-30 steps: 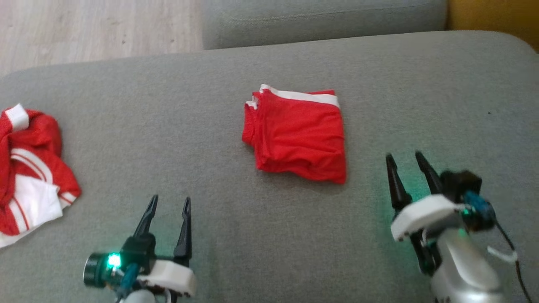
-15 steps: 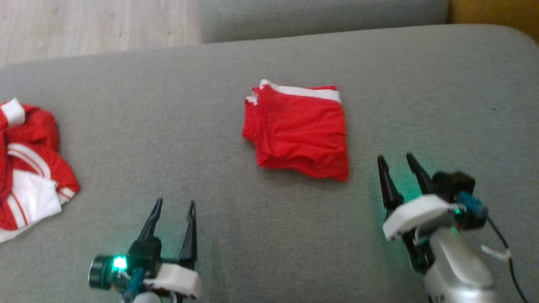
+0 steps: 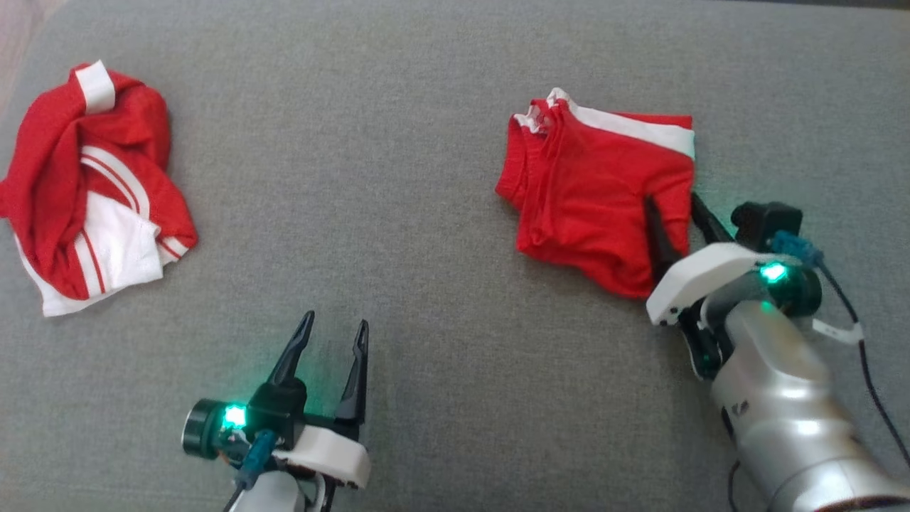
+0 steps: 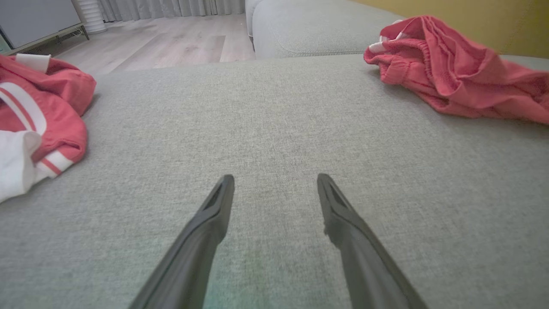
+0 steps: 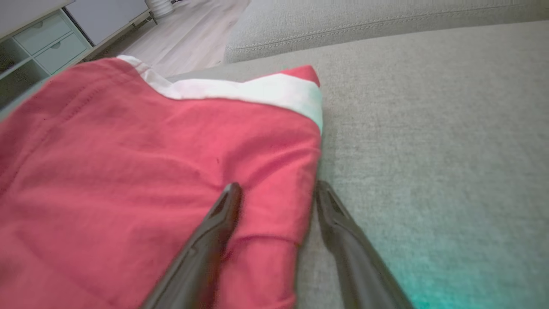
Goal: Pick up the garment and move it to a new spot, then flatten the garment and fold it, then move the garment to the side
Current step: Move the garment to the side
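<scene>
loosely, right gripper (image 3: 670, 200) astride edge of folded garment (image 3: 590, 192) — jaws apart

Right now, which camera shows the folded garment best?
Head view: the whole folded garment is in frame from above. Right wrist view crops it, close up; left wrist view shows it side-on at the edge.

The head camera looks steeply down onto a grey sofa cushion (image 3: 426, 107); the left wrist camera sits low, skimming the cushion toward a wooden floor (image 4: 171, 38); the right wrist camera hangs close over the folded red garment (image 5: 128, 171); all three views share that garment; head and left wrist views also share a crumpled red-and-white garment (image 3: 92, 178).
</scene>
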